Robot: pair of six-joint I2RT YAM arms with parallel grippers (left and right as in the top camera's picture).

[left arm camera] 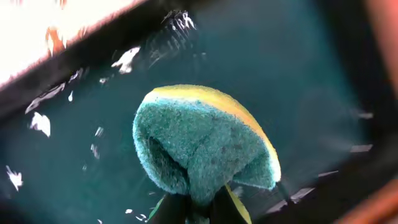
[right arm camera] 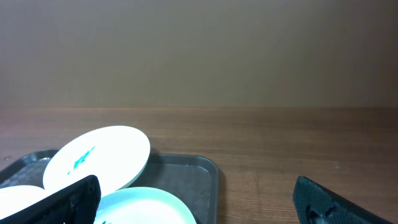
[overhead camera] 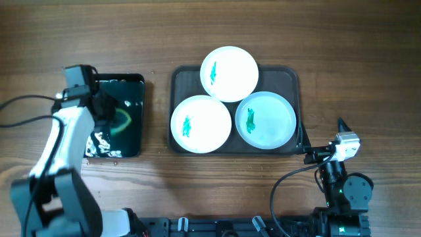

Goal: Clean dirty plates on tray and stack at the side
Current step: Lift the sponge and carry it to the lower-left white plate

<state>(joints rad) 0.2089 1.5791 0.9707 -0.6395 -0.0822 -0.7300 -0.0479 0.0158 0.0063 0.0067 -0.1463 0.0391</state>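
Observation:
Three white plates lie on the dark tray [overhead camera: 289, 79]: one at the back [overhead camera: 229, 72], one front left [overhead camera: 200, 124], one front right [overhead camera: 265, 120]. Each carries a teal smear. My left gripper [overhead camera: 108, 113] hangs over the small black tray [overhead camera: 135, 85], shut on a folded green and yellow sponge [left arm camera: 205, 143] that bulges out below the gripper [left arm camera: 199, 210]. My right gripper [overhead camera: 322, 139] stands open off the dark tray's right front corner. In the right wrist view the right gripper [right arm camera: 196, 205] holds nothing, with the back plate [right arm camera: 99, 155] and the dark tray [right arm camera: 193, 174] ahead of it.
The glossy black tray [left arm camera: 311, 74] holds water and white flecks. A black cable [overhead camera: 26, 108] runs over the table at the far left. Bare wood lies between the two trays and behind them.

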